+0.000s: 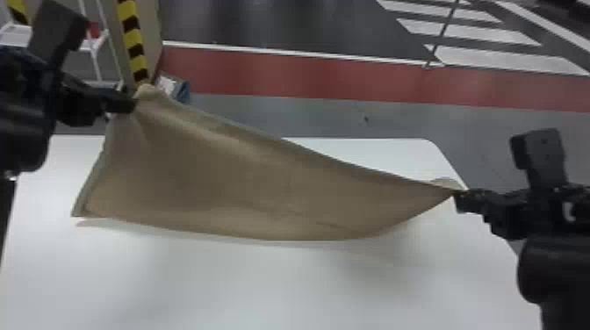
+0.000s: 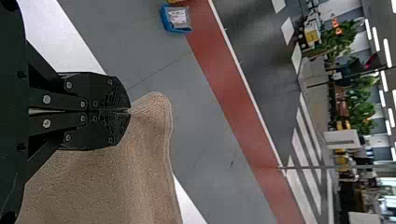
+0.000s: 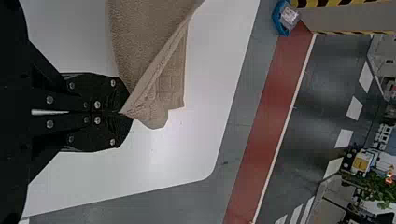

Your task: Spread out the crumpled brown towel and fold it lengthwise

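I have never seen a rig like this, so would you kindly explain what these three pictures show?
This is a robot with a left arm and a right arm. The head view looks forward and down from its head; the other two come from its wrists and are turned on their side.

The left end effector, a two-fingered pincer, is shut on one end of the brown towel. The right end effector grips the other end. The towel stretches between them over the white table; whether its lower edge touches, I cannot tell.
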Controlling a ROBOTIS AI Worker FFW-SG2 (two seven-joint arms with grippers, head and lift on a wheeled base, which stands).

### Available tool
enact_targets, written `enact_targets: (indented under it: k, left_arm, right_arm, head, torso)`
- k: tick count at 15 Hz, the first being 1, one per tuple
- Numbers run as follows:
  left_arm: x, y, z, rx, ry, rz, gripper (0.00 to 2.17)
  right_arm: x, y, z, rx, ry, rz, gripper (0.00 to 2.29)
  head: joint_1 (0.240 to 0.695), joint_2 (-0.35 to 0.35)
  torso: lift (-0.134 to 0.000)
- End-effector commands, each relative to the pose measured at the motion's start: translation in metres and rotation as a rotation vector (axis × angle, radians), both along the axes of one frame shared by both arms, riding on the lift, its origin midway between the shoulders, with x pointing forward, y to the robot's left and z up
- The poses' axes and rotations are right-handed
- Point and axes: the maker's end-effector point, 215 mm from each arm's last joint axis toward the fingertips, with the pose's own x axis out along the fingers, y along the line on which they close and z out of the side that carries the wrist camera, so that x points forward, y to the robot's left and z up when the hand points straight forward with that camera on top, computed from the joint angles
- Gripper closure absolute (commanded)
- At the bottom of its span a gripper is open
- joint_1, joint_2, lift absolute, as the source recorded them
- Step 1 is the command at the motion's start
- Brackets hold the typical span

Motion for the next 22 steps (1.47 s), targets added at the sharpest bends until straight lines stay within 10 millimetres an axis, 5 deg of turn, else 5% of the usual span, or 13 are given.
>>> enact_targets:
  k: [1,4,7,10,12,14,16,19,22]
  left_arm:
    - [-0.034,0.045,0.014,-0.112,-0.057,0.03,1.94]
    - [-0.112,0.108,-0.011,-0.162,-0.078,0.054,1.94]
    - [-0.163,0.132,-0.06,-0.129,-0.083,0.02,1.86]
    - [-0.205,0.149,-0.122,-0.133,-0.016,0.037,0.01]
    - [-0.225,0.165,-0.142,-0.113,-0.016,0.052,0.0]
    - [-0.237,0.182,-0.14,-0.128,-0.021,0.082,0.02]
    - [-0.235,0.172,-0.123,-0.129,-0.04,0.059,0.03]
    - [-0.226,0.107,-0.106,-0.07,-0.044,-0.131,0.19]
    - [-0.203,0.049,-0.109,-0.106,0.099,-0.204,0.2]
  right_arm:
    - [-0.019,-0.005,-0.002,-0.025,0.008,0.024,1.64]
    - [-0.06,0.0,-0.028,-0.076,0.057,0.094,1.64]
    - [-0.082,0.011,-0.057,-0.071,0.111,0.127,1.64]
    - [-0.086,0.027,-0.07,-0.062,0.119,0.165,1.64]
    - [-0.086,0.029,-0.072,-0.06,0.123,0.171,1.64]
    - [-0.086,0.028,-0.074,-0.063,0.125,0.169,1.64]
    - [-0.084,0.029,-0.075,-0.064,0.126,0.17,1.64]
    - [-0.086,0.032,-0.079,-0.065,0.138,0.176,1.64]
    - [-0.088,0.036,-0.083,-0.066,0.148,0.181,1.64]
  head:
    - [0.643,-0.18]
    - [0.673,-0.149]
    - [0.695,-0.093]
    - [0.695,-0.06]
    - [0.695,-0.022]
    - [0.695,-0.001]
    - [0.695,0.025]
    - [0.695,0.004]
    - [0.695,-0.065]
  torso:
    - [-0.125]
    - [-0.125]
    - [-0.125]
    - [-0.125]
    - [-0.125]
    - [-0.125]
    - [-0.125]
    - [-0.125]
    - [-0.125]
